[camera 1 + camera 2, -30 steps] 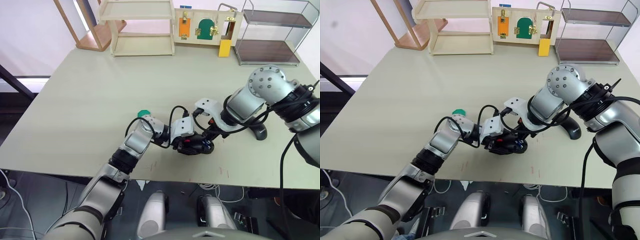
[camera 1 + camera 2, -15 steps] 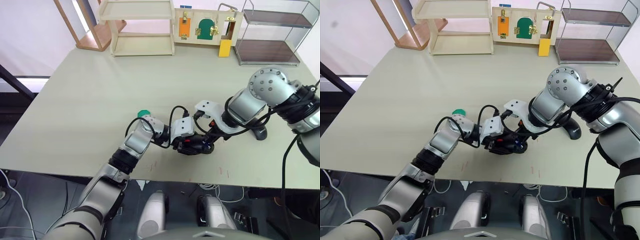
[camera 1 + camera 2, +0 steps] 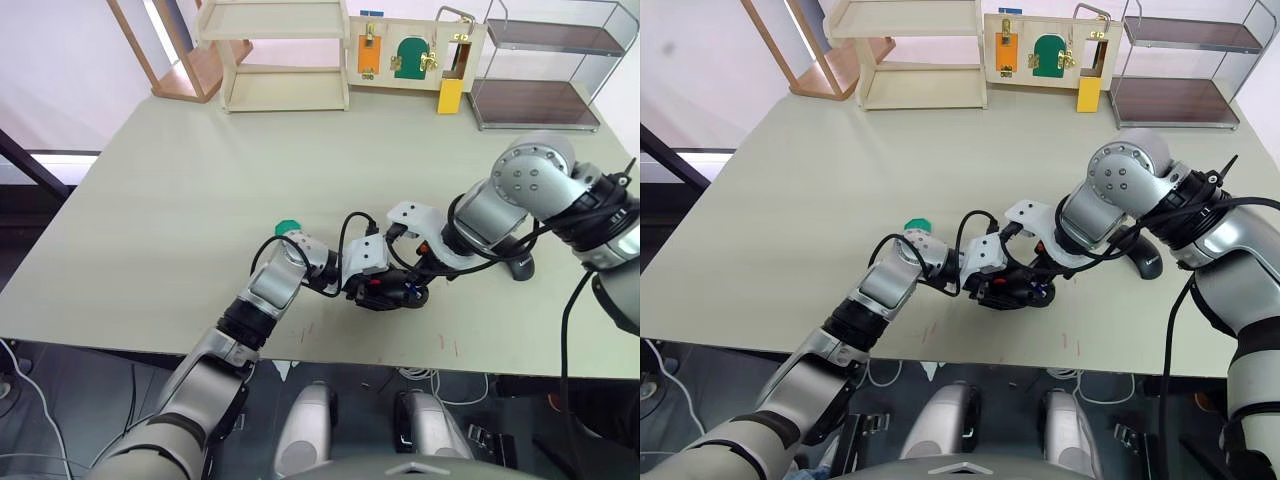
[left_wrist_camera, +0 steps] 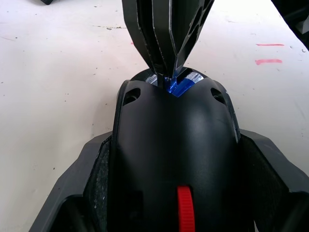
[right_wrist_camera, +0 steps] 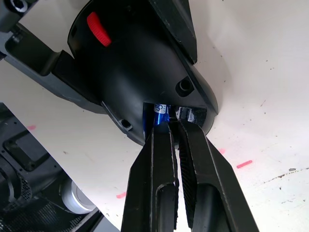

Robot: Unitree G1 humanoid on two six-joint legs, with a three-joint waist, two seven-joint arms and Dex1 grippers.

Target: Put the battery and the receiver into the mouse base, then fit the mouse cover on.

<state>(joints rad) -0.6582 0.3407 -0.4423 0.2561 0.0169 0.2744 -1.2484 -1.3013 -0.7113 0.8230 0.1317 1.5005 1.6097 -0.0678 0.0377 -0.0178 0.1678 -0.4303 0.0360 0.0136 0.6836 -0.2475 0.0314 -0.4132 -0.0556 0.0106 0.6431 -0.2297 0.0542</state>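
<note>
The black mouse base [image 4: 176, 145], with its red wheel [image 4: 183, 215], rests on the table [image 3: 150, 200] near the front edge. My left gripper [image 3: 370, 280] holds it, one finger [image 4: 96, 179] on each side. The blue battery [image 5: 160, 110] lies inside the opening at the base's rear end. My right gripper [image 5: 170, 126] is shut, its tips pressed against the battery at that opening. The glossy black mouse cover [image 3: 520, 262] lies on the table behind my right forearm, partly hidden. The receiver is hidden.
A small green object [image 3: 287, 227] sits beside my left forearm. At the table's far edge stand a wooden shelf [image 3: 285, 50], a latch board [image 3: 410, 55] and a wire rack [image 3: 545, 70]. The table's front edge is close below the base.
My right arm's upper joints have shifted slightly. Both grippers stay at the mouse base, with the right tips still at the battery opening.
</note>
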